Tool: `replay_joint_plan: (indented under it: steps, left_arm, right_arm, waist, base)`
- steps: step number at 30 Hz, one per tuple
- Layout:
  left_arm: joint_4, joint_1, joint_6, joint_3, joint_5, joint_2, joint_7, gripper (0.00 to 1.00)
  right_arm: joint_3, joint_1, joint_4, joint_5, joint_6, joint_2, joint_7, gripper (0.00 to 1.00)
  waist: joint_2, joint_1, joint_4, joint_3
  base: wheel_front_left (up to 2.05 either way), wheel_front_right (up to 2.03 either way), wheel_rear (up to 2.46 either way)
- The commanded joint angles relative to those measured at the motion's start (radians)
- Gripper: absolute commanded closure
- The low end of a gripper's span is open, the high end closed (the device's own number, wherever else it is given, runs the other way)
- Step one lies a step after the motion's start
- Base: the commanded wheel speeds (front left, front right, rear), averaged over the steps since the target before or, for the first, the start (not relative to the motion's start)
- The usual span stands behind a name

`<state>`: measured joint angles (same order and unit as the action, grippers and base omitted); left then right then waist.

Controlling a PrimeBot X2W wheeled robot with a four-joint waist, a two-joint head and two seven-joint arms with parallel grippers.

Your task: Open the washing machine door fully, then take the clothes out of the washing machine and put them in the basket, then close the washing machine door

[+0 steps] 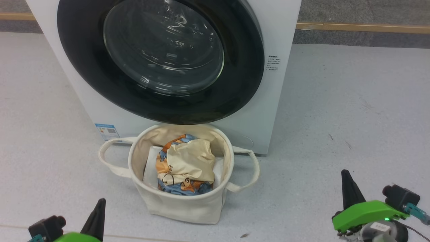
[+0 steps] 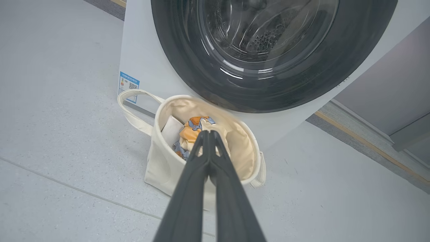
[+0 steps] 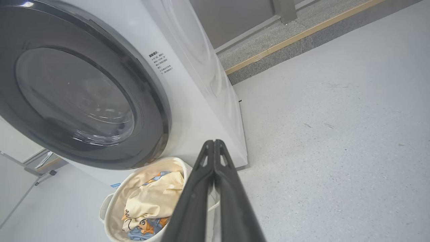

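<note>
The clothes (image 1: 186,164), cream-yellow and blue with orange cartoon prints, lie bunched inside the basket (image 1: 181,205). It stands on the floor (image 1: 352,111), just in front of the washing machine (image 1: 270,101), whose washing machine door (image 1: 80,67) sits shut. Nearer me, well apart, the left claw (image 1: 100,201) and right claw (image 1: 345,173) are each pressed together, pinching nothing.

1. Blue label (image 1: 106,131) at the lower left corner of the washing machine (image 1: 282,30) front: it carries a QR code, seen in the left wrist view, and print too small to read.
2. Block of small dark printed lines (image 1: 272,63) on the white front, just right of the washing machine door (image 1: 84,67): the characters are illegible.
3. Small white sticker (image 1: 379,227) on the housing behind the right claw (image 1: 346,178): its marks are unreadable.
</note>
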<state>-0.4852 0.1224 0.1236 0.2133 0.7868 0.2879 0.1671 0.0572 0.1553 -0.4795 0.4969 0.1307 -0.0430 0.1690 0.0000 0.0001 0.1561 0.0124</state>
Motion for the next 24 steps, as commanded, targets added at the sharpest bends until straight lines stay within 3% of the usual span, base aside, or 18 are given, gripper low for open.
replay_joint_plan:
  steps: [1,24]
  left_arm:
    - [0.039,0.036,0.002,-0.029,0.023,0.01,-0.007,1.0]
    - [0.087,0.024,0.003,-0.102,0.216,-0.05,-0.073,1.0]
  right_arm:
    - [0.002,0.031,0.041,0.031,0.0,-0.006,-0.009,1.0]
    - [0.015,0.012,0.088,0.292,0.0,-0.006,-0.075,1.0]
  waist:
    - [0.0,-0.0001,-0.003,0.0]
    - [0.0,-0.0001,-0.04,-0.004]
  base:
    - [0.0,0.0,0.0]
    - [0.0,0.0,0.0]
